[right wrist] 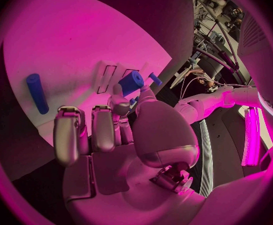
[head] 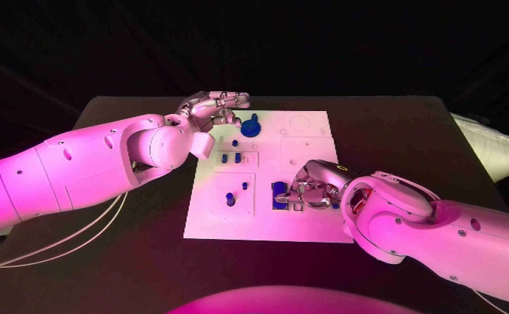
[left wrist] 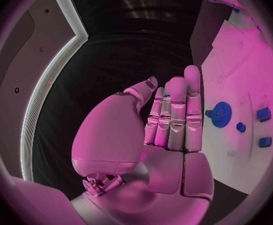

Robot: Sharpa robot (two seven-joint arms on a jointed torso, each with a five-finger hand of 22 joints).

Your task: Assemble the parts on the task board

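At the near edge of the board, R hand sits low over the surface, fingers curled round a short blue cylinder; wrist view shows the piece pinched between thumb and a finger w/ the other fingers bent beside it, so it's clamped on that part. Just beside the hand in head view, a dark blue block lies on the board, partly hidden by the fingers; can't tell if it touches them. A long blue peg lies flat on the board, apart from the R hand. Further left on the near half, a small blue peg stands in a square-outlined patch. Mid-board, two small blue blocks sit side by side in another outlined patch. Toward the far end, a blue gear rests on the board near its left edge. L hand hovers at the far-left corner, just beside the gear but not touching; in its wrist view fingers are straight, held side by side, palm bare, nothing in it, thumb a bit apart.
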